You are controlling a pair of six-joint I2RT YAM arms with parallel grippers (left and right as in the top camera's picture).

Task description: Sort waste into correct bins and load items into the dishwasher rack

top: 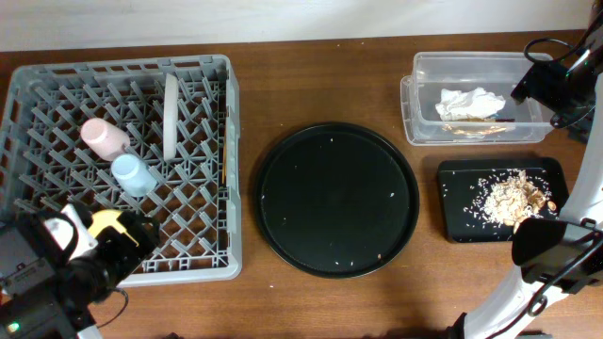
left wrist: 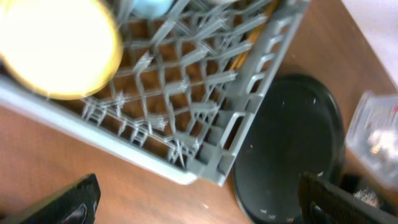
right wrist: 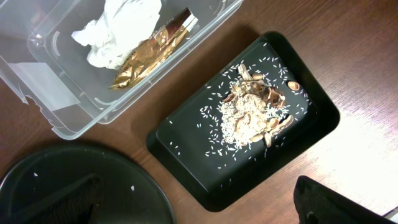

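My left hand [left wrist: 199, 214] and right hand [right wrist: 199, 211] both gape wide, empty. The rack [top: 232, 169] holds one pink cup [top: 105, 137], one blue cup [top: 133, 174], one plate [top: 171, 116] and one bowl [top: 108, 224]. The tub [top: 471, 62] holds one napkin [top: 468, 102].

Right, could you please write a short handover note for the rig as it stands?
Left gripper: open, empty, at the near corner of the dishwasher rack.
Right gripper: open, empty, by the clear tub.
Done: pink cup, light-blue cup, grey plate, yellow bowl in the rack; napkin, gold wrapper in the tub; food scraps in the black rectangular tray.
Left: seemingly nothing; the round black tray holds only crumbs.
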